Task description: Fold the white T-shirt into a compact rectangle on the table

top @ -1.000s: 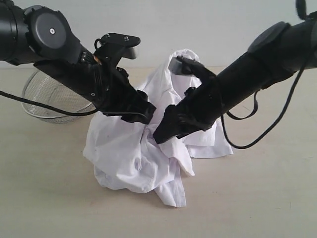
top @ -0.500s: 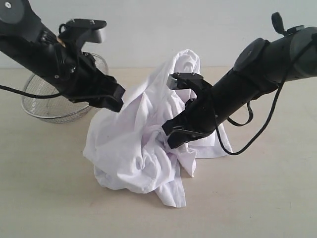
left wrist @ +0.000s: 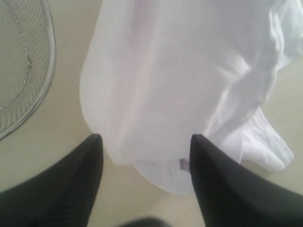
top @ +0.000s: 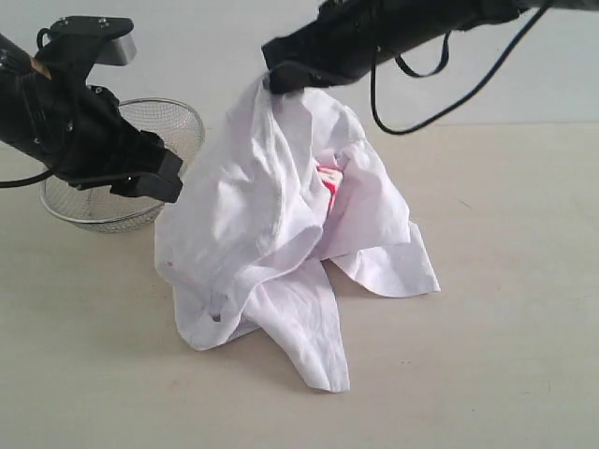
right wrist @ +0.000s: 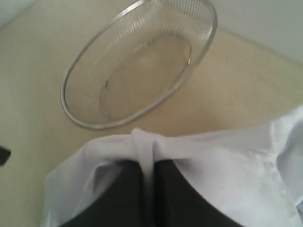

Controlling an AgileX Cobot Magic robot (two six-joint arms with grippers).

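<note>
The right gripper (top: 273,77) pinches a fold of the white T-shirt (top: 253,206), which hangs below its jaws onto the table (top: 496,337). The left gripper (top: 159,182) gapes empty, cloth just beyond its tips.

The exterior camera is standing off in front of the pale beige wood-grain bench (top: 505,374). It is looking slightly downward across it toward a plain light wall (top: 552,75), from far enough back to be taking in the wrinkled white cotton T-shirt (top: 253,215) and the round steel mesh bowl (top: 182,126). The left wrist camera is peering steeply down between the two dark fingers (left wrist: 66,184) of the left tool (left wrist: 144,139), close above the cloth. The right wrist camera is sitting nearest of all, sighting along the right tool (right wrist: 146,163) toward the bowl. All three are sharing the T-shirt, bowl and bench.
</note>
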